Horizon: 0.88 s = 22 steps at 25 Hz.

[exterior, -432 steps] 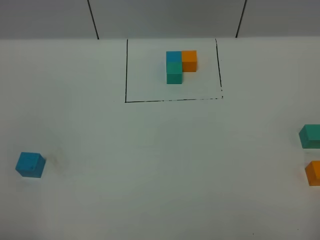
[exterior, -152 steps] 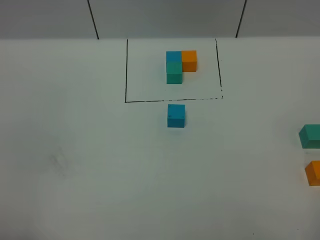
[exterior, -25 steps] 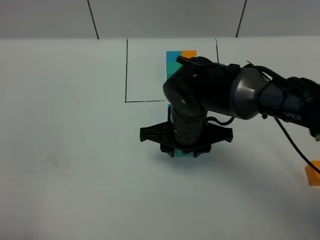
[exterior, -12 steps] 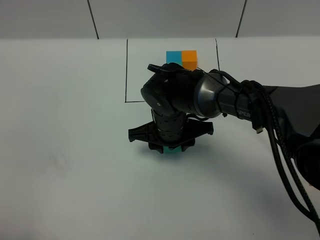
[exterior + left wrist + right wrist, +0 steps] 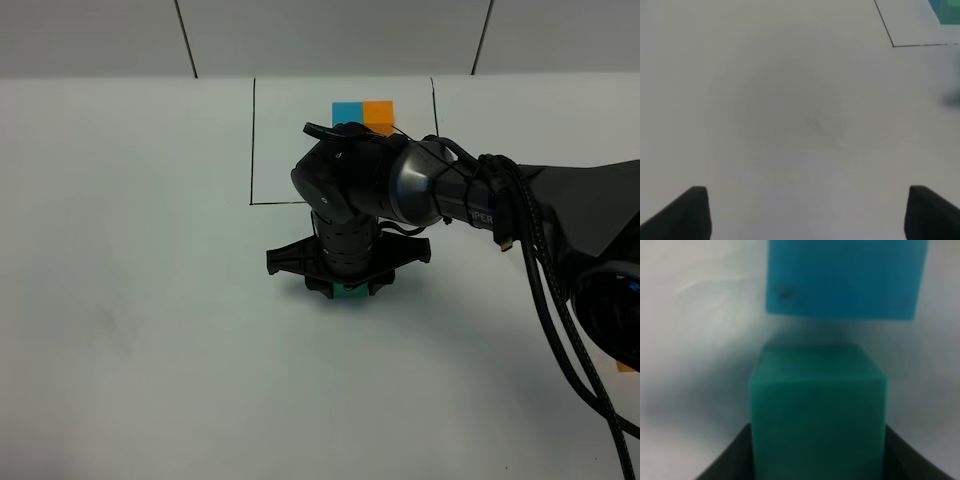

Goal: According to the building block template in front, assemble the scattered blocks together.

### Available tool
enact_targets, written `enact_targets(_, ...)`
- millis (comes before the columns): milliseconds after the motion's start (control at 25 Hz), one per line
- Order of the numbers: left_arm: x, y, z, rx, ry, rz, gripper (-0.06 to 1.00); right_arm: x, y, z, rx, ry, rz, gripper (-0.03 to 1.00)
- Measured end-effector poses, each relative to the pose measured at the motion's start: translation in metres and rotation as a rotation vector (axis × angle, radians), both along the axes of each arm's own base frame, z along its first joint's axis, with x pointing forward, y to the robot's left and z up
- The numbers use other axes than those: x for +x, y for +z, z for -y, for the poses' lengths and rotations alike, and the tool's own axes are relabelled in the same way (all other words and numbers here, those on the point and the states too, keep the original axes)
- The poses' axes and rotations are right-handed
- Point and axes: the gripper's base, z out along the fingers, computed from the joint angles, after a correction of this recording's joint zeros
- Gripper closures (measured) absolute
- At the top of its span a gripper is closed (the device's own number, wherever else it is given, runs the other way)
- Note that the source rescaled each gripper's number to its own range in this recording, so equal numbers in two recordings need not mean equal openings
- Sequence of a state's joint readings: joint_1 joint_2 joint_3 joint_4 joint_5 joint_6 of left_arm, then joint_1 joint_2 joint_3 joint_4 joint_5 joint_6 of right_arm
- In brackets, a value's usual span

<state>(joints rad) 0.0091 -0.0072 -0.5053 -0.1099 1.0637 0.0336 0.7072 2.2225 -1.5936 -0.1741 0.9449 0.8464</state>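
Reaching across the middle of the high view, the right gripper (image 5: 346, 288) is seen low over the table (image 5: 130, 300), just in front of the black frame line (image 5: 253, 140). Only a sliver of the teal block (image 5: 350, 292) is shown beneath it. The building block template (image 5: 363, 110) is largely covered by the arm, and only its blue and orange tops are left visible.

In the left wrist view the left gripper (image 5: 807, 215) is shown with its tips wide apart and nothing between them, over bare table and well apart from the work.

In the right wrist view the teal block is seen clamped between the right gripper's jaws, and the blue block (image 5: 845, 277) lies directly ahead of it, very near. The two faces do not touch, since a band of shadow lies between them. The step in hand is judged to be the seating of teal against blue, as in the template. It would be done well if the faces were kept parallel and the side edges lined up. The blue block should not be shoved, and the jaws should be parted only once the teal block is set down.
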Motion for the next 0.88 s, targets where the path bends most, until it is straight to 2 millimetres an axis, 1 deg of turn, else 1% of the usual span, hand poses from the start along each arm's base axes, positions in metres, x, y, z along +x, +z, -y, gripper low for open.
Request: enact_targets(880,0.0,0.0,0.0,0.0,0.0,0.0,0.26,0.0049,0.0002,0.002,-0.025,0.024,0.05,0.96)
